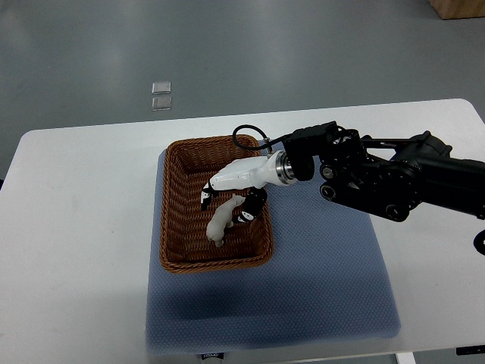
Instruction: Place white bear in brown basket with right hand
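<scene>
White bear (222,221), seen from above: a small pale plush figure lying low inside the brown basket (182,254), toward its right wall, at centre frame. I cannot tell whether it already rests on the woven floor or hangs just above it. The right hand (236,199) reaches in from the right edge of the frame over the basket's right rim, white shell uppermost, its dark fingers (248,209) spread apart at the bear's upper part; I read this as a grasp already let go. The basket stands on a blue-grey mat (326,280) spread over the white table (76,227); two small clear squares (161,95) lie on the floor at upper left. The left arm does not show.

Step in hand, as I judge it: the release inside the basket. The next move calls for me to lift the hand straight up, clear of the right wall, without dragging the bear out.
</scene>
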{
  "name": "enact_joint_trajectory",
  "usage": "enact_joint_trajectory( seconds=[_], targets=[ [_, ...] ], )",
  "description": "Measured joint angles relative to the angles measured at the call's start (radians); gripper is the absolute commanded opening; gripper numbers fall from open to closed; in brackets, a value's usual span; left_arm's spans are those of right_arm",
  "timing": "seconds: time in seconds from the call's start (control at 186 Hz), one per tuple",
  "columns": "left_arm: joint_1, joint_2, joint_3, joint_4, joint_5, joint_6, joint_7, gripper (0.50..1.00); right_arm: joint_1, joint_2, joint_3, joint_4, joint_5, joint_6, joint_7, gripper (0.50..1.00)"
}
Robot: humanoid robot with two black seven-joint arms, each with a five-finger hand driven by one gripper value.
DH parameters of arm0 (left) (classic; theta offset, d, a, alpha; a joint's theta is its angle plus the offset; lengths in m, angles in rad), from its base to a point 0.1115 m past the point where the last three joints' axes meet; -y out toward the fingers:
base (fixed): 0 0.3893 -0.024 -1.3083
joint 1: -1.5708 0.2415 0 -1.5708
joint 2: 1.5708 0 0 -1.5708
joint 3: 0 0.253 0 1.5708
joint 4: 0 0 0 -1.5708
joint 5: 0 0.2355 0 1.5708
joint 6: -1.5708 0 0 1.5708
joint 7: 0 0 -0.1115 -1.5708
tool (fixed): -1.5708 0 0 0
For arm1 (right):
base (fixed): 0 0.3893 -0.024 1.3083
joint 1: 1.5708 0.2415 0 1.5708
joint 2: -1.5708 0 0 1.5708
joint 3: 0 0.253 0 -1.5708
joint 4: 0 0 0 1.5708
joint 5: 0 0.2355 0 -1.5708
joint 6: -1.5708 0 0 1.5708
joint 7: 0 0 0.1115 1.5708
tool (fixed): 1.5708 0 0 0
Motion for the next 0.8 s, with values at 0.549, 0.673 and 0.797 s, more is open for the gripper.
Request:
enact_joint_trajectory(
  seconds=[0.549, 0.673, 0.797],
  targets=[
    [0.000, 0.000, 0.000, 0.000, 0.000, 0.000, 0.000, 1.000, 0.002, -0.119, 0.128, -0.001, 0.070, -0.006, -0.005, 0.856],
    [0.000, 0.000, 0.000, 0.000, 0.000, 0.000, 0.000, 1.000, 0.000, -0.149, 0.169, -0.014, 0.157, -0.006, -0.005, 0.856],
    [0.000, 0.000, 0.000, 0.000, 0.000, 0.000, 0.000, 1.000, -0.038, -0.163, 0.240, -0.078, 0.304, -0.017, -0.005, 0.856]
  ],
)
